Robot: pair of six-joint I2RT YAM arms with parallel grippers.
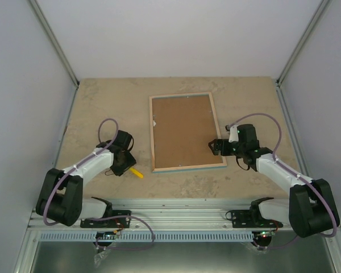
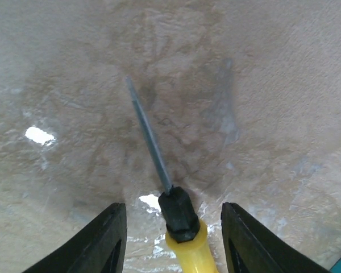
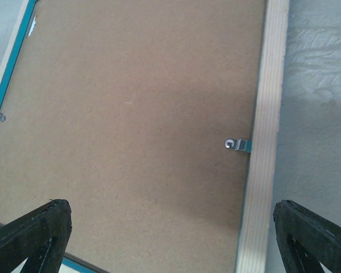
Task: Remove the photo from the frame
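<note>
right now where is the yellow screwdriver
In the top view the screwdriver lies on the table left of the frame, between the open fingers of the left gripper.

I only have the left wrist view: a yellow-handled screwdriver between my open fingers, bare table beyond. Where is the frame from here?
Observer: The frame lies face down just to the right of the left gripper, with its brown backing board facing up.
Operator: And what is the right arm doing?
Observer: The right gripper hovers open over the frame's right border, by a metal clip that overlaps the backing board.
</note>
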